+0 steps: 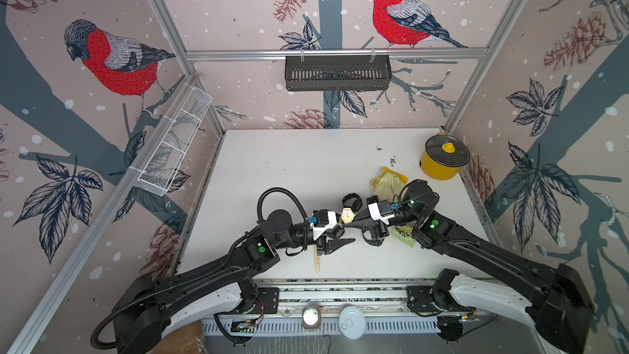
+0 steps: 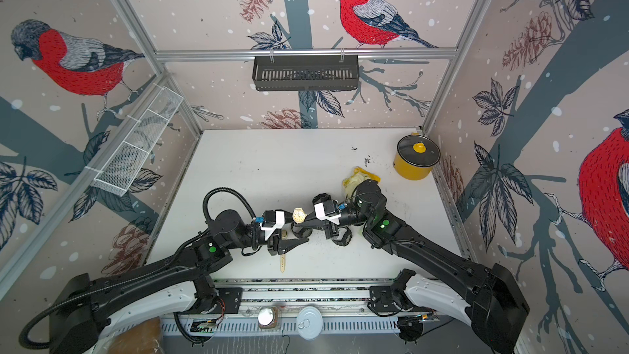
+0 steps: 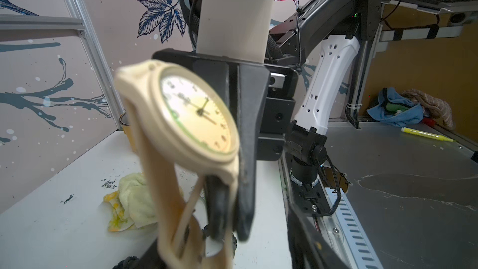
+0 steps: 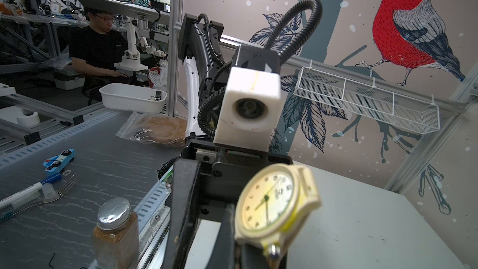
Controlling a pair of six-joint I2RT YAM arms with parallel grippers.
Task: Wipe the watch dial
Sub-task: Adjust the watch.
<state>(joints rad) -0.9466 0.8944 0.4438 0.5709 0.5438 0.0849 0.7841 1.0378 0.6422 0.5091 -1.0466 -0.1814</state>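
- Watch (image 1: 347, 215): aloft over the middle of the worktop (image 1: 289, 171); probably light, glass easily scratched, strap (image 3: 160, 177) limp.
- Right tool (image 1: 343, 225): closed on the watch's edge by the strap, a sound hold.
- Left tool (image 1: 345, 233): jaws half apart, gripping nothing evident.
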